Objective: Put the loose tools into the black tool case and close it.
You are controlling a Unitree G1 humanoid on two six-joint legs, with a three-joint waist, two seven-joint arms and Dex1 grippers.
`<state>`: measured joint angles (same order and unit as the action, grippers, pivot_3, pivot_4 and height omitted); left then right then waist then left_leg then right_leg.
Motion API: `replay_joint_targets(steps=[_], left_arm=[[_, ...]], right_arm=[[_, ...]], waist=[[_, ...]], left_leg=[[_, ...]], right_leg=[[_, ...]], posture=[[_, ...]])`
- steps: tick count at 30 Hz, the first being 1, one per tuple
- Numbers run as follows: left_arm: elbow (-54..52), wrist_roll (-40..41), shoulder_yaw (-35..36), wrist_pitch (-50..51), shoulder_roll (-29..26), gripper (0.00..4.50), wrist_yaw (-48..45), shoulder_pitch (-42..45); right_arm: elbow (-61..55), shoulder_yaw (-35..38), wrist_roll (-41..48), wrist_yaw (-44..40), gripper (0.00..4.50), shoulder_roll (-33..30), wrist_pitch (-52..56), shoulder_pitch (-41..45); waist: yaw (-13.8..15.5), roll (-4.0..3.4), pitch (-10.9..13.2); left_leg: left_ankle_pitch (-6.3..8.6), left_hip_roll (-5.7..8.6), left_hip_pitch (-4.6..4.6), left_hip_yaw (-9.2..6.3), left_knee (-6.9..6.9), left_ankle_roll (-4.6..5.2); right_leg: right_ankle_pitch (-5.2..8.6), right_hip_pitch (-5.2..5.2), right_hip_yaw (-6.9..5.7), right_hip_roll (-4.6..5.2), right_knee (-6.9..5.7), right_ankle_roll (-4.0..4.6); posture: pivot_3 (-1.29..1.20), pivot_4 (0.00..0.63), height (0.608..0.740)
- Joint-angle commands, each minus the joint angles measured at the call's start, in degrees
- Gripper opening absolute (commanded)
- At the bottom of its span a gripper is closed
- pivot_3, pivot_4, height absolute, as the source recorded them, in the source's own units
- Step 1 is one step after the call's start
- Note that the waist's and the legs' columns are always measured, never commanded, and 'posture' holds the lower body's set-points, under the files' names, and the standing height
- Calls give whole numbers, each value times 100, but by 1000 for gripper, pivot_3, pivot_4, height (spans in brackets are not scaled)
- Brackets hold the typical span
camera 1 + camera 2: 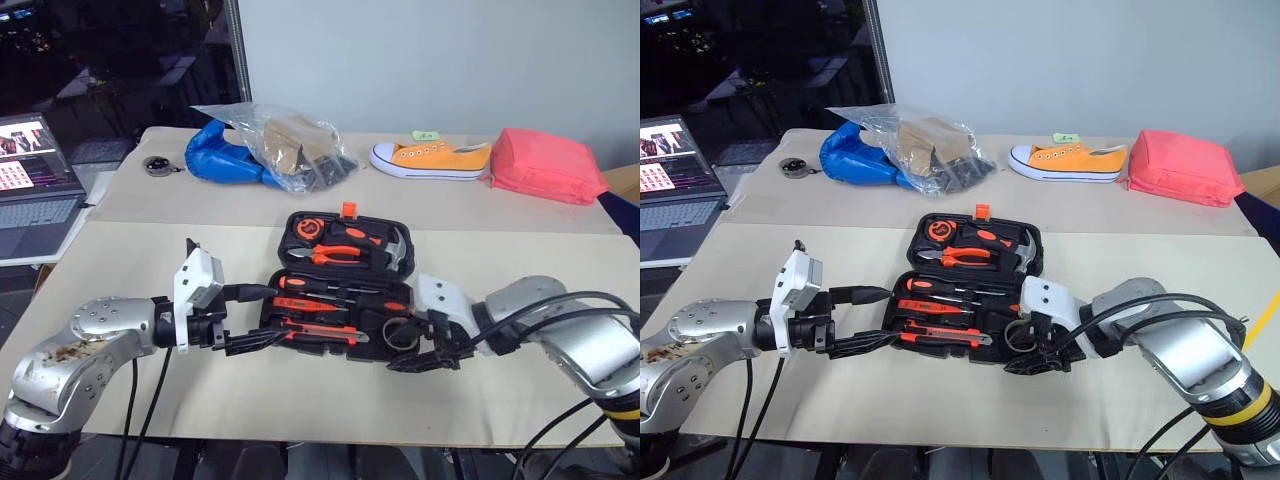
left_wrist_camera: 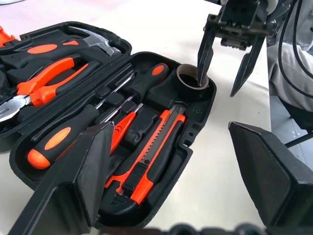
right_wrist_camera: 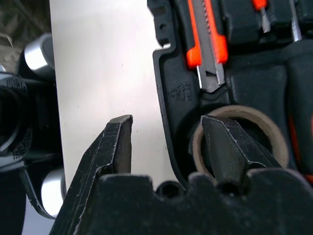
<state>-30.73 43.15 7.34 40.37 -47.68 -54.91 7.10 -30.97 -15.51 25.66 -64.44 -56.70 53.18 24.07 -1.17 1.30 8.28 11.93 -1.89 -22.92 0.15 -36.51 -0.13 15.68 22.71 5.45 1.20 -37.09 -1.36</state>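
Black moulded-plastic clamshell tool case (image 1: pixel 340 285) at centre frame in the head views, lying open on the pale table (image 1: pixel 150 400), orange latch tab upward. Lower tray already filled: two black-and-orange-handled screwdrivers (image 2: pixel 73 132), slim orange tester screwdriver (image 2: pixel 122 129), orange-and-black utility knife (image 2: pixel 156 152), and small greyish tape roll (image 2: pixel 191 81) in its round pocket at the tray's right end.

Right gripper (image 2: pixel 227 73) at that corner, jaws parted, gripping nothing: one finger down inside the roll's core, the other outside the case wall, so the pair straddles the rim. Left gripper (image 1: pixel 265 320) at the tray's left end, jaws wide and empty.

Step in hand, by the look of it: letting go of the roll and clearing out before closing.

- Lift the right finger straight up out of the core; any sideways drag risks tipping the roll out of its pocket.
- Whether the roll sits fully flush is hard to judge here; a light downward press may be needed.
- Check no handle stands proud before folding the halves together.
- Steady the tray with one gripper while the other closes, then press at the latch.
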Motion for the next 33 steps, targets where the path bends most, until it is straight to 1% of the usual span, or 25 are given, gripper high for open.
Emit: replay_joint_targets(steps=[1,7,11,14,20,22,25,27,29,30,32,33], left_arm=[[-212,169,56,70,-24,4012,56,98],[-213,214,16,141,-20,4012,103,201],[-202,224,-9,150,-32,4012,105,236],[-191,224,-12,143,-39,4012,109,232],[-190,247,59,151,-19,4012,183,126],[-133,270,103,185,37,4012,305,113],[97,159,160,263,283,4012,844,265],[310,-48,136,401,547,4012,1482,462],[528,-459,96,343,916,4012,2253,734],[726,-513,131,486,1116,4012,2606,939],[1166,-720,34,817,1413,4012,3162,1433],[1465,-740,7,1036,1571,4012,3362,1734]], right_arm=[[4,140,-38,173,2628,-9,45,126],[87,-229,-339,152,2628,-162,-64,42],[46,-481,-256,-80,2628,-152,-16,58],[73,-525,-291,-121,2628,-164,-84,82],[-36,-219,-187,-191,2628,-264,-233,-8],[-94,192,48,-94,2628,-74,-387,-95],[-25,1027,599,326,2628,497,-183,-20],[182,1392,480,993,2628,1008,-299,119],[587,1658,446,1614,2628,1395,25,376],[810,1733,297,1935,2628,1533,67,501],[1185,1841,95,2416,3126,1717,128,690],[1393,1830,-67,2676,3222,1787,141,799]], waist=[[-1,0,0],[7,0,0],[-6,0,0],[-5,0,0],[4,0,0],[2,0,0],[-8,1,1],[-2,2,1],[8,3,1],[10,3,1],[29,3,1],[46,3,1]], left_leg=[[0,0,-2,0,0,0],[0,2,-3,0,0,0],[0,0,-3,1,0,0],[0,1,-3,1,0,0],[0,2,-2,1,0,0],[0,1,-2,0,0,0],[0,0,-3,-1,0,0],[0,0,0,-5,-3,0],[0,0,7,-11,-7,0],[0,2,10,-11,-11,0],[-2,7,12,-10,-17,-1],[-2,9,11,-11,-19,-1]], right_leg=[[-1,2,0,0,0,1],[-1,2,0,2,0,2],[0,3,0,0,0,1],[-1,3,0,0,0,1],[0,2,0,1,0,0],[0,2,0,1,0,0],[0,1,1,-1,-1,0],[-1,-3,0,-2,-3,0],[-2,-16,-3,-3,-3,-2],[-5,-21,-3,-2,-2,-9],[-13,-29,-1,-1,0,-12],[-19,-29,-1,1,2,-9]], posture=[[0,150,740],[0,150,740],[0,150,740],[0,150,740],[0,150,740],[0,150,740],[0,150,740],[0,150,740],[0,150,740],[0,150,740],[0,150,740],[0,150,740]])
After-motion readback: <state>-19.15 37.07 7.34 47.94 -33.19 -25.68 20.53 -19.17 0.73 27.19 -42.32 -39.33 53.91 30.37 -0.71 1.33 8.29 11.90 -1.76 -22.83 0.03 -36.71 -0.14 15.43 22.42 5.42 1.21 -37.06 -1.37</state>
